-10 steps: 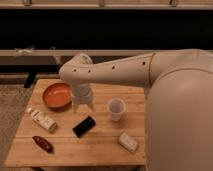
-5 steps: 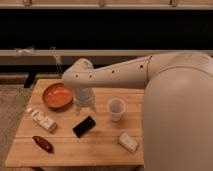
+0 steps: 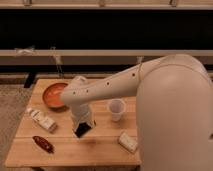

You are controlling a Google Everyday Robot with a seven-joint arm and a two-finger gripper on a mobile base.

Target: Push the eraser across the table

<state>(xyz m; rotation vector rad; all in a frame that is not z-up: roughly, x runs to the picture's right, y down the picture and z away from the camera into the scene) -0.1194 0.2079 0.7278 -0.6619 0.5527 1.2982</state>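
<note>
While the hand hangs low over the tabletop, its grip impossible to tell, the black eraser lies directly beneath it; behind stand an orange bowl and a white cup, contents indiscernible.

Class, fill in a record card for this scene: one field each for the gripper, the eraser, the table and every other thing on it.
gripper: low over the table's middle, at the eraser
eraser: black, flat on the table, partly hidden by the gripper
table: light-brown plank top
bowl: orange, back left
cup: white, upright, right of the gripper
left bottle: whitish, left side
right wrapped block: whitish, front right
red oblong thing: front left
</note>
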